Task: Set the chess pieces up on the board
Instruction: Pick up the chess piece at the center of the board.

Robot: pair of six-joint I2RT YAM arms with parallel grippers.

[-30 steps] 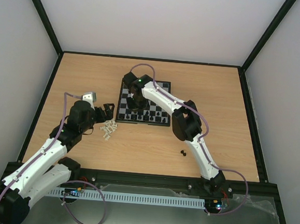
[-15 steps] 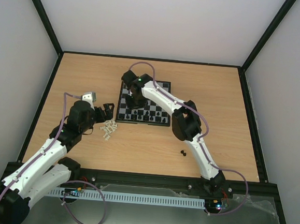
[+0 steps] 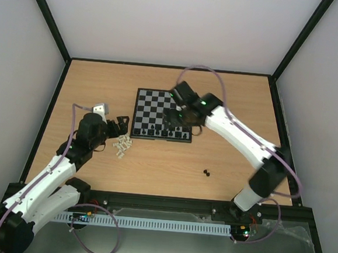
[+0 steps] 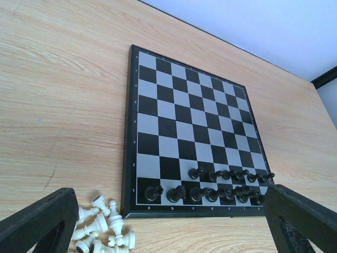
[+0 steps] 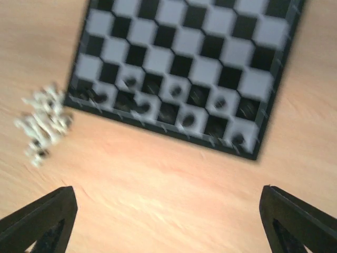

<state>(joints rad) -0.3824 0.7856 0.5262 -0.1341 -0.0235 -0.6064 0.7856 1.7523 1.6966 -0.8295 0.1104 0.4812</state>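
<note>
Chessboard (image 3: 153, 105), black pieces (image 3: 154, 131) along its near rows, white heap (image 3: 121, 146) just beside left pincer (image 3: 123, 126)

Black chessmen (image 4: 197, 172) upright on near rows of the board (image 4: 174, 105), cream chessmen (image 4: 100, 224) heaped beside it.

Robotics lab test cell: wooden bench (image 3: 172, 162) boxed in by plain white panels (image 3: 177, 21) on black framing (image 3: 50, 18), cable duct (image 3: 161, 225) along near edge.

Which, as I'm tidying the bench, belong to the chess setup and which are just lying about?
Job: board, black pieces on it, white pile beside it, two loose black pieces.
Lying about: cable duct, plastic sheet.
</note>
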